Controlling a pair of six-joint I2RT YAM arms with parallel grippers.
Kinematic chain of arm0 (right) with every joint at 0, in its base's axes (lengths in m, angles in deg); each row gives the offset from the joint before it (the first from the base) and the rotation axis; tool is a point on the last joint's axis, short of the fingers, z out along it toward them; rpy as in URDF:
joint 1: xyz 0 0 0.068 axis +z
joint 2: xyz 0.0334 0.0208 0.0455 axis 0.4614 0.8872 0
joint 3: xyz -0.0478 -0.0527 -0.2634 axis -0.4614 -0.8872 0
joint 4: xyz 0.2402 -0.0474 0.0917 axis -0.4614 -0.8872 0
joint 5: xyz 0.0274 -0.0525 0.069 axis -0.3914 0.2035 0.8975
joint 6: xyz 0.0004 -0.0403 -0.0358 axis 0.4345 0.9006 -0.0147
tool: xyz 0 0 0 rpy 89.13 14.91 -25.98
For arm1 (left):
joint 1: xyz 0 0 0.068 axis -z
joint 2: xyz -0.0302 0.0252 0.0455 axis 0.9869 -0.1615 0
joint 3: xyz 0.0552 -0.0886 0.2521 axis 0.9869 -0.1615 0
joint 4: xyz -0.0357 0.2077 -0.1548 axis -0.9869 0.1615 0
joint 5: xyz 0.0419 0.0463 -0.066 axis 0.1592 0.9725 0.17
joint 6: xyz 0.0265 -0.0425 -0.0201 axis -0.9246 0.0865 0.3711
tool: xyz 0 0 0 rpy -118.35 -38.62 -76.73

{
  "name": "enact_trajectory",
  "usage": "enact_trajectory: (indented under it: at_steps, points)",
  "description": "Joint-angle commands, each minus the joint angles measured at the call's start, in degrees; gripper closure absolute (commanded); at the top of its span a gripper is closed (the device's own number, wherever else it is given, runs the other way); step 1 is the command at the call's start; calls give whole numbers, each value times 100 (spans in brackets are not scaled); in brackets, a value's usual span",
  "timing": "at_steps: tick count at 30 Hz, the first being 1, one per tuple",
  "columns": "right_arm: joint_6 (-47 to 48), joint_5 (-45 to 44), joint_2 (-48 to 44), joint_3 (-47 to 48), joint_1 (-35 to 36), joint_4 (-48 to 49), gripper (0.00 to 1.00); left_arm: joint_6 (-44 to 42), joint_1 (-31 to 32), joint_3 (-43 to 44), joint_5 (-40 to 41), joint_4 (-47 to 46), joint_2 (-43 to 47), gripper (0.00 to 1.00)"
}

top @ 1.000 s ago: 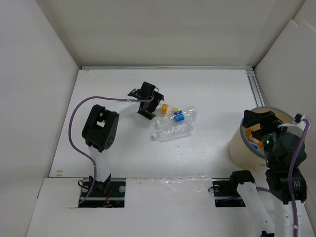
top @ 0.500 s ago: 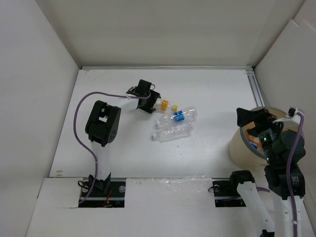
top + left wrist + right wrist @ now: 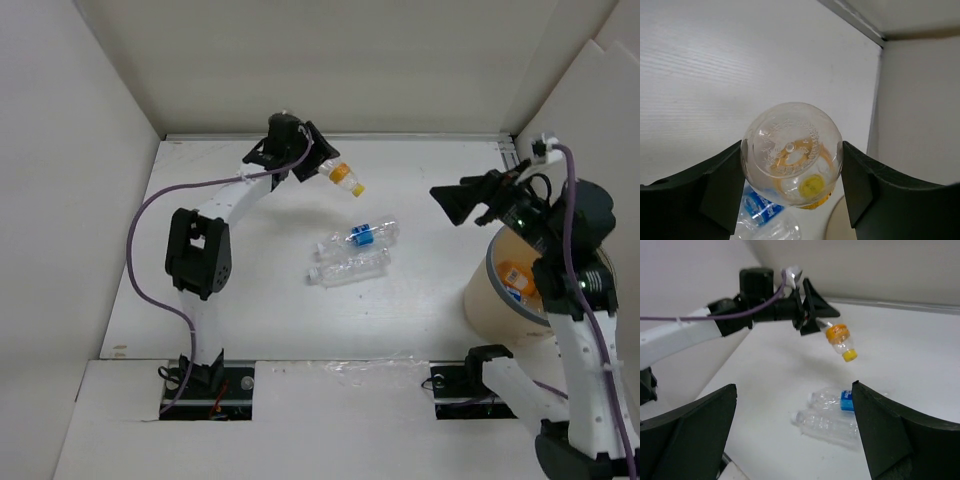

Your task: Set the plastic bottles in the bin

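left gripper (image 3: 320, 165) is closed around the base end of a small yellow-capped bottle (image 3: 343, 177), holding it in the air with the cap pointing down and away from the wrist. its wrist view looks straight at the bottle's round bottom, pinched between the two fingers. gripping the wide end probably leaves the neck free to tip into the bin (image 3: 480, 300), which stands well off to this gripper's right, across the table. below and just right of the held bottle, two more lie on the table touching each other: a blue-label bottle (image 3: 366, 235) and a plain clear bottle (image 3: 350, 268) on its near side. right gripper (image 3: 447, 203) hangs empty and spread wide, up and left of the bin, facing the left gripper, perhaps ready for a handover. an orange bottle (image 3: 512, 275) already sits inside the bin. compared with half a second ago, the left gripper has risen from the table and drawn back toward the rear wall, carrying its bottle clear of the other two, while the right gripper has lifted off the bin rim and swung toward the middle.
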Motion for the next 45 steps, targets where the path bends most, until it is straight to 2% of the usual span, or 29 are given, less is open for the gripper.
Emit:
enact_trajectory:
  at_steps: [1, 5, 8, 13, 17, 20, 22, 24, 25, 26, 27, 28, 29, 31, 33, 34, 36, 39, 41, 43, 45]
  points:
    - [626, 827, 782, 519, 399, 312, 0, -1309, 53, 623, -1007, 405, 827, 100]
    - [1067, 213, 2107, 1099, 1156, 259, 0, -1776, 105, 676, -1509, 713, 1371, 100]
    - [1278, -315, 2716, 1373, 1638, 293, 0, -1961, 219, 624, -1913, 715, 1802, 100]
    - [1279, -464, 3420, 1514, 2132, 917, 0, -2102, 220, 623, -2528, 784, 2285, 100]
    - [1428, -615, 3947, 2006, 2580, 909, 0, -2032, 272, 316, -2914, 451, 2655, 100]
    - [1428, -369, 4256, 2218, 2800, 961, 0, -1979, 272, 245, -2986, 390, 2822, 100]
    - [1428, -316, 4318, 2279, 2958, 1093, 10, -1926, 272, 79, -3039, 266, 2902, 100]
    - [1428, -316, 4475, 2332, 3020, 1093, 33, -1926, 272, 26, -3161, 196, 2972, 100]
    - [1358, -316, 4476, 2332, 3020, 1093, 73, -1874, 272, 26, -3162, 196, 2972, 100]
    - [1305, -403, 4476, 2280, 3020, 1145, 87, -1873, 272, 26, -3162, 196, 2972, 76]
    - [1305, -465, 4389, 2210, 3020, 1146, 97, -1873, 272, 26, -3023, 196, 3024, 56]
    - [1235, -630, 4310, 2148, 3020, 1146, 100, -1925, 272, 26, -2908, 196, 3025, 35]
    - [1235, -728, 4222, 1991, 3020, 1146, 100, -1926, 272, 26, -2768, 196, 3077, 0]
    - [1235, -1009, 3836, 1806, 2968, 1015, 100, -1996, 220, 78, -2278, 388, 3077, 0]
    - [1068, -1711, 3276, 1456, 2714, 700, 100, -1996, 158, 157, -1855, 573, 3077, 0]
    - [1068, -1983, 3046, 1331, 2582, 559, 100, -2048, 97, 157, -1383, 730, 3077, 0]
    - [647, -2827, 2562, 963, 2056, 86, 100, -2145, 97, 157, -862, 907, 3077, 0]
    - [270, -3494, 1543, 610, 1240, -495, 100, -2304, 97, -229, -333, 907, 3139, 0]
    - [111, -3829, 831, 346, 939, -804, 100, -2461, 210, -352, 26, 907, 3139, 0]
    - [-100, -4366, 417, 232, 571, -1277, 100, -2672, 264, -536, 108, 907, 3139, 0]
    - [-303, -5031, 3, 232, 358, -1682, 100, -2743, 264, -982, -503, 435, 3086, 0]
